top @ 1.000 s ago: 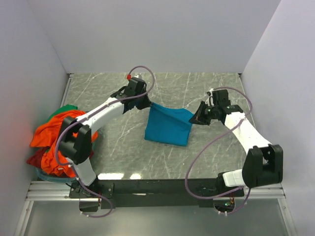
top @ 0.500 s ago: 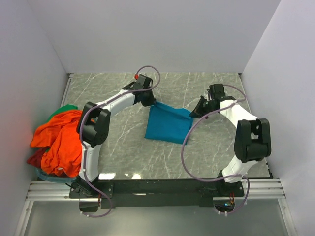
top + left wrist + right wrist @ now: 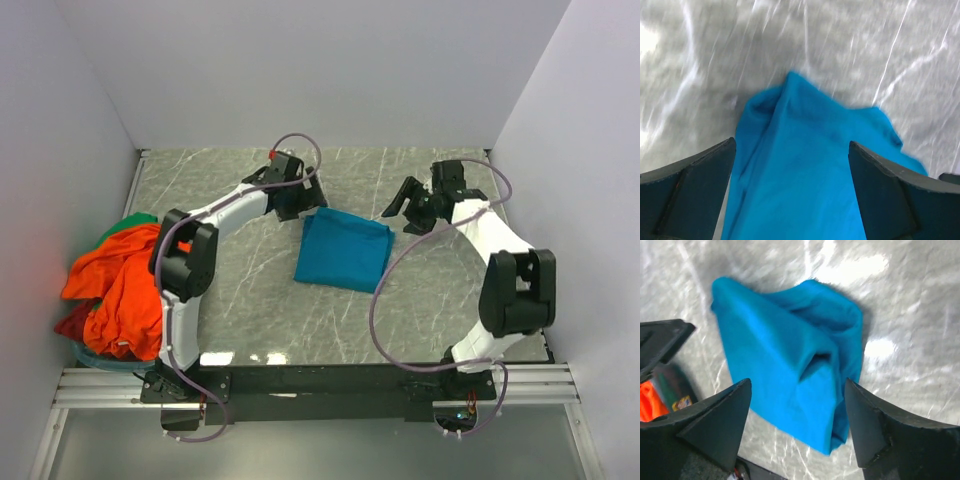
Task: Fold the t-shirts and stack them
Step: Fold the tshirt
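A teal blue t-shirt [image 3: 343, 250] lies folded into a small rectangle in the middle of the marble table [image 3: 250, 300]. My left gripper [image 3: 300, 207] hovers open just above the shirt's far left corner [image 3: 795, 165], its jaws spread wide with cloth below them. Over the far right corner my right gripper [image 3: 403, 212] is open too, and the folded shirt [image 3: 790, 370] shows between its fingers [image 3: 715, 420], not held. A crumpled heap with an orange t-shirt [image 3: 125, 285], a green one [image 3: 132, 222] and a red one [image 3: 75, 322] lies at the table's left edge.
White walls close the table in at the back and both sides. The heap at the left sits in a low blue basket [image 3: 100, 358]. Both arms reach far out, cables looping above them. The black frame [image 3: 320, 380] with the arm bases runs along the near edge.
Both grippers were shut on the teal shirt's far corners and have let go and opened. The shirt's far edge dropped flat onto the table, and the grippers moved slightly sideways.
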Robot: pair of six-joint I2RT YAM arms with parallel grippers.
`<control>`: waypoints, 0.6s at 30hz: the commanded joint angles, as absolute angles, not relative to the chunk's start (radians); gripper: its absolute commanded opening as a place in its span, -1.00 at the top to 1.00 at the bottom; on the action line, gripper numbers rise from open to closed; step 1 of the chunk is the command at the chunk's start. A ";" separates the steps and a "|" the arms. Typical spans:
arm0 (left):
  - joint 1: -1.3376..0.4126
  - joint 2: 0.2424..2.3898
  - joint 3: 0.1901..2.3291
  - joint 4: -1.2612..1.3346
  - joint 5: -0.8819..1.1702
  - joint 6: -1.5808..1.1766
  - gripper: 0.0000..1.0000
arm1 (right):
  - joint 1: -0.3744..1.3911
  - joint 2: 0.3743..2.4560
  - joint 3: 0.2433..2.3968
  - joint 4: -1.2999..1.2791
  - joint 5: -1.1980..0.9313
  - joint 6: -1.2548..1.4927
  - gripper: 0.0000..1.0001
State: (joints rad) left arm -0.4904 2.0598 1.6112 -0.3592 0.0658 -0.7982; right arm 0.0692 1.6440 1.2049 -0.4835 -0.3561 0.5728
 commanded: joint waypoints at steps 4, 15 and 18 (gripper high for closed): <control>-0.523 1.801 1.393 -0.266 0.107 -0.830 -0.99 | 0.142 1.470 1.085 -0.419 -0.466 0.517 -0.69; -0.657 1.761 1.215 -0.123 0.187 -0.873 -0.99 | 0.196 1.670 1.187 -0.358 -0.434 0.520 -0.69; -0.666 1.801 1.207 -0.117 0.212 -0.876 -0.99 | 0.192 1.786 1.279 -0.360 -0.399 0.512 -0.68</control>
